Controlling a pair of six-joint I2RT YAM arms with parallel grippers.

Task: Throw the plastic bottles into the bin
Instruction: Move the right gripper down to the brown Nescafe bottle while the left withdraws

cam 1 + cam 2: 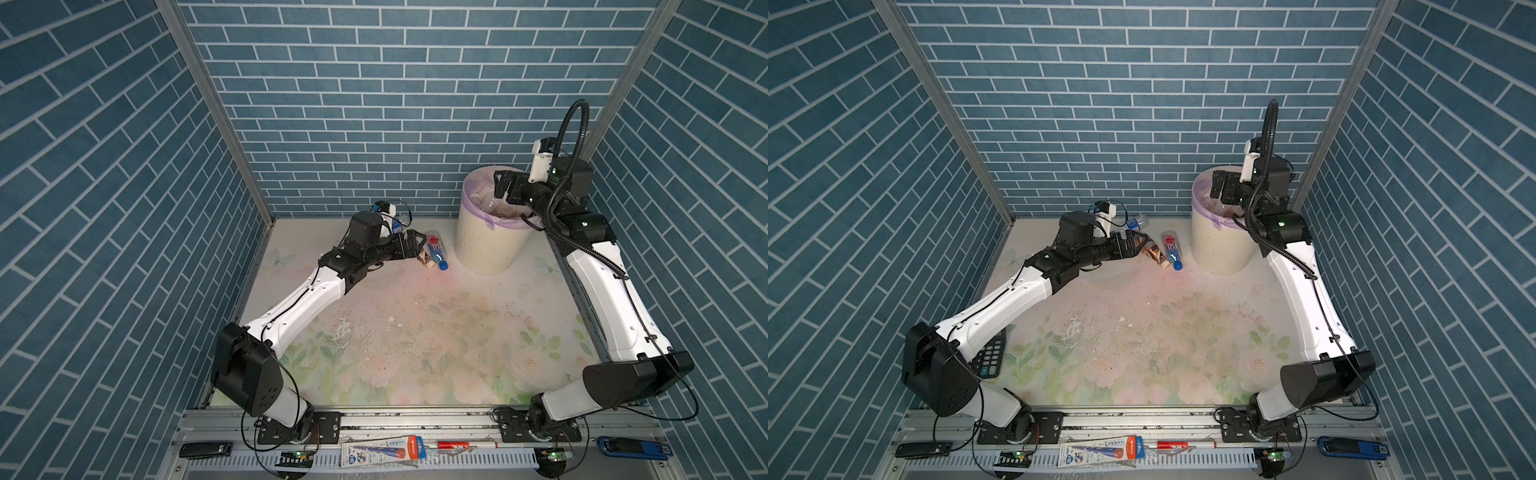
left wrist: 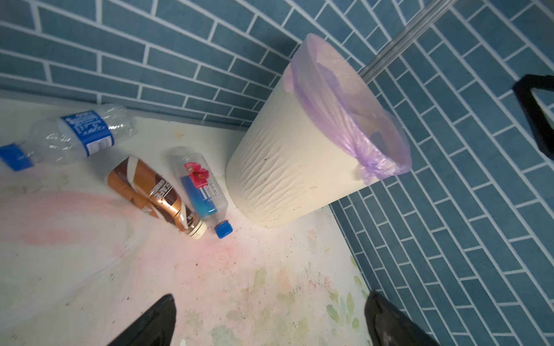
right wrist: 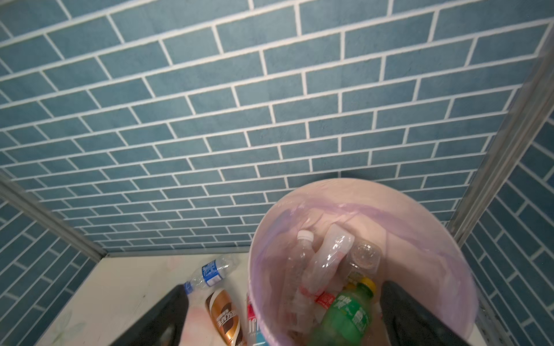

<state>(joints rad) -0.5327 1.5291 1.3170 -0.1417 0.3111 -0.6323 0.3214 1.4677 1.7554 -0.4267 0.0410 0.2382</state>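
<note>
Cream bin (image 1: 486, 249) is stood at 1 o'clock on the bench (image 1: 415, 332); a green bottle (image 3: 347, 311) and several clear ones are seen inside. Right end effector (image 1: 503, 187) is held over the mouth, jaws spread, nothing gripped. Three bottles lie at the bin's 9 o'clock: brown bottle (image 1: 1152, 250), flower-labelled bottle (image 1: 1172, 249), blue-labelled bottle (image 2: 78, 134). Left end effector (image 1: 417, 246) is spread wide, empty, near the brown one. Step judged: next pick. Jaws to be lowered astride its body, then closed.

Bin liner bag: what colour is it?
Liner bag is pale lilac; best in left wrist view.
</note>
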